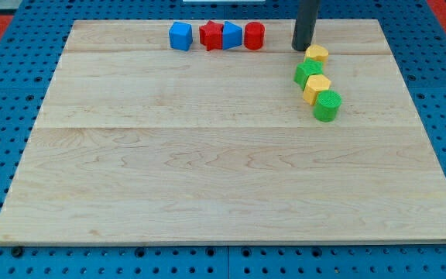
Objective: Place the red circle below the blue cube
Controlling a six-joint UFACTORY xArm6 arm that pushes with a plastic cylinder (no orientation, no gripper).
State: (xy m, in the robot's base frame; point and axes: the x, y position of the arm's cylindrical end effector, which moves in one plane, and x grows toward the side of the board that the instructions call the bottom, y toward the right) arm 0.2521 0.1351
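Tool is a bare rod, grips nothing; my tip (301,48) right of red circle (254,36), ready to push.

— What's along the top of the bench (207,178)?
— A row, left to right: blue cube (180,36), then, a little apart, red star (210,36), blue block (232,35) and red circle (254,36).
— And the upper right of the frame?
— A touching chain slanting down and right: upper yellow block (316,53), green block (309,73), lower yellow block (317,88), green circle (327,105). My tip (302,48) is just left of the chain's top.
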